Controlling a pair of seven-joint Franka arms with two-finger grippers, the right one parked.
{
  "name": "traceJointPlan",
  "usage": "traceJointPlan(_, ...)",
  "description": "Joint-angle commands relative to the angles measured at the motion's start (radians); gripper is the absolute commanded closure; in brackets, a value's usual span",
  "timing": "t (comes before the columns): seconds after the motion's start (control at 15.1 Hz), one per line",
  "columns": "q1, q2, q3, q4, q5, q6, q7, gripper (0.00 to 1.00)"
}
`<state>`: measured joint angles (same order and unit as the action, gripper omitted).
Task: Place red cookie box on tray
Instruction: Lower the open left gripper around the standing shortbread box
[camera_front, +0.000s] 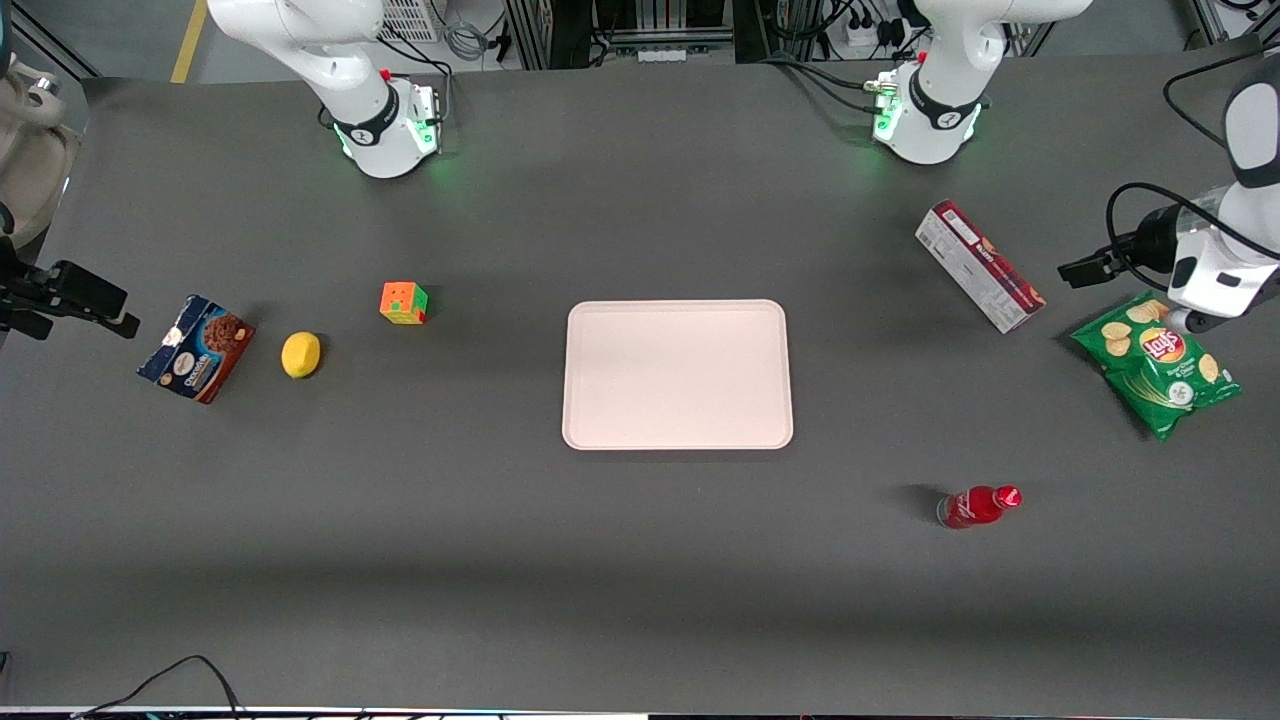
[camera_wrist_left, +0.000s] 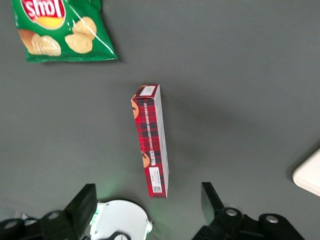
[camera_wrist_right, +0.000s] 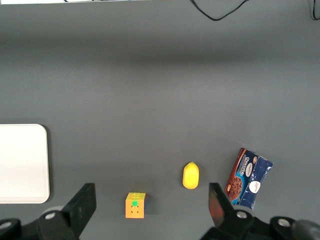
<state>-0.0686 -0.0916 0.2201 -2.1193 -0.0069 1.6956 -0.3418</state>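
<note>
Front view: left gripper (camera_front: 1078, 270) held pointing steeply down above table at working arm's end, near red cookie box (camera_front: 980, 266), fingers apart, empty. Box lies on table, well apart from tray (camera_front: 677, 374) at centre. Chips bag (camera_front: 1156, 364) marked "Lay's".

Left wrist view: fingers (camera_wrist_left: 82, 202) spread wide over red cookie box (camera_wrist_left: 151, 140), not touching; tartan face print unreadable. Chips bag (camera_wrist_left: 59, 29) nearby.

The tray (camera_front: 677, 374) lies mid-table, the red cookie box (camera_front: 978, 265) lies apart from it toward the working arm's end, the chips bag (camera_front: 1158, 364) is beside the box, and the gripper (camera_wrist_left: 149, 200), fingers spread, hangs above the box.
</note>
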Motion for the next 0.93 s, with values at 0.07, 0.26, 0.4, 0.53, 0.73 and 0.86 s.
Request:
traceJointPlan(0.07,-0.004,-0.114,0.061,-0.292,0.004,0.241,-0.037,0.0)
traceJointPlan(0.26,-0.005,-0.123,0.059,-0.419,0.004,0.378,-0.11,0.0)
traceJointPlan(0.4,-0.005,-0.158,0.053,-0.506,0.008,0.468,-0.123,0.0)
traceJointPlan(0.53,-0.005,-0.197,0.044,-0.617,0.018,0.608,-0.123,0.0)
traceJointPlan(0.73,-0.005,-0.2,0.036,-0.701,0.018,0.731,-0.129,0.0)
traceJointPlan(0.86,-0.005,-0.194,0.033,-0.767,0.018,0.85,-0.134,0.0)
